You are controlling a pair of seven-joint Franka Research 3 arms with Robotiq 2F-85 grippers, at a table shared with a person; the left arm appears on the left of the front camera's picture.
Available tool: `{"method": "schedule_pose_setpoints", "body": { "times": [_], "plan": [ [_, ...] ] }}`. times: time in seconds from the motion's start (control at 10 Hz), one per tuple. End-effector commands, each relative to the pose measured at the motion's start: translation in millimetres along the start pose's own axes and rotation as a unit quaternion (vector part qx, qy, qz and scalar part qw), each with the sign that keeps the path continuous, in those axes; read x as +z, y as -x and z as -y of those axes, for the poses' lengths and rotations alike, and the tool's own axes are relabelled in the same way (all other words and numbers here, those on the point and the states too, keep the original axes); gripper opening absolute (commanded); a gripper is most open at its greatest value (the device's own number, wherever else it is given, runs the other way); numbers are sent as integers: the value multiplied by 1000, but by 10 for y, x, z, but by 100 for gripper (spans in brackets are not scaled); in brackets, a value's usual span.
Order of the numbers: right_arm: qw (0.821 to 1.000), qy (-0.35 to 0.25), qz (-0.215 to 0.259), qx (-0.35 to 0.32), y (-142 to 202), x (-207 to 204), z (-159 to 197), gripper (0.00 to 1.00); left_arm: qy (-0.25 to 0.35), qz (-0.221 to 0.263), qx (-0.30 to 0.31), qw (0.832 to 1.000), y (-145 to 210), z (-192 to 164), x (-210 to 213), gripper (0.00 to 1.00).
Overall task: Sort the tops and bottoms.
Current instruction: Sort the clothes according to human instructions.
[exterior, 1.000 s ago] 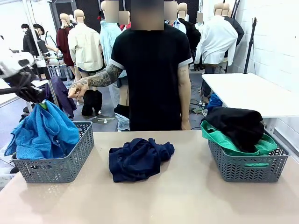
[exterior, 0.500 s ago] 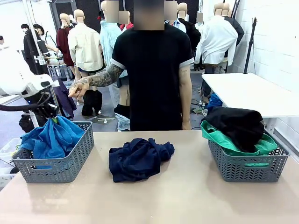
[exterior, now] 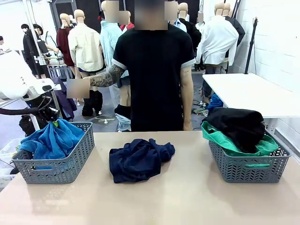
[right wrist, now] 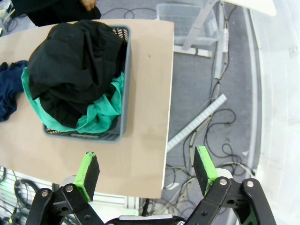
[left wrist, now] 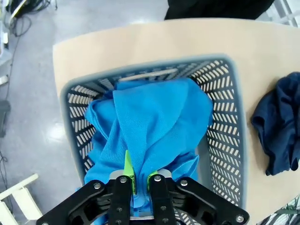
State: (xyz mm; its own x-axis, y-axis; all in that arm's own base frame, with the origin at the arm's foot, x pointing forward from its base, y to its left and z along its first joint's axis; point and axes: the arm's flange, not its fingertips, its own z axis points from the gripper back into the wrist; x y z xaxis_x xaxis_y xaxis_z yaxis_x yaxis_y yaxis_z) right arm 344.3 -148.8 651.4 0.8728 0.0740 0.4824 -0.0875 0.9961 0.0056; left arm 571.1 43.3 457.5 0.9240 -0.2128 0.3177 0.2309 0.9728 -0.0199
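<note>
Since a second ago the left gripper (left wrist: 139, 180) has lowered the blue garment (exterior: 50, 139) into the left basket (exterior: 70, 164), jaws still pinched on its top fold. The navy garment (exterior: 138, 159) lies mid-table. Black (exterior: 236, 124) over green (exterior: 225, 143) fills the right basket (exterior: 246, 169). The right gripper (right wrist: 146, 169) hangs open beyond the table edge.

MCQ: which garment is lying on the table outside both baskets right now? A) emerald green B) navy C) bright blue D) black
B: the navy garment lies crumpled on the bare table between the baskets, while the bright blue garment sits in the left basket and the black garment and emerald green garment fill the right basket.
</note>
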Motion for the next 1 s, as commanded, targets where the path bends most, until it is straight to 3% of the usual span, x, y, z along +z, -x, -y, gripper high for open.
{"method": "schedule_pose_setpoints", "body": {
  "times": [0.0, 0.3, 0.4, 0.9],
  "plan": [
    [1000, -5, -3, 4, -5, -4, 0, 100, 9, -60, -8, 998, -53, -113, -229, 0],
    [1000, -5, -3, 4, -5, -4, 0, 100, 12, -145, 0, 989, -26, -86, -693, 0],
    [1000, -5, -3, 4, -5, -4, 0, 100, 14, -147, 4, 989, 2, -54, -717, 0],
    [1000, -5, -3, 4, -5, -4, 0, 100, 32, -97, -14, 995, 133, 31, -352, 92]
  ]
}}
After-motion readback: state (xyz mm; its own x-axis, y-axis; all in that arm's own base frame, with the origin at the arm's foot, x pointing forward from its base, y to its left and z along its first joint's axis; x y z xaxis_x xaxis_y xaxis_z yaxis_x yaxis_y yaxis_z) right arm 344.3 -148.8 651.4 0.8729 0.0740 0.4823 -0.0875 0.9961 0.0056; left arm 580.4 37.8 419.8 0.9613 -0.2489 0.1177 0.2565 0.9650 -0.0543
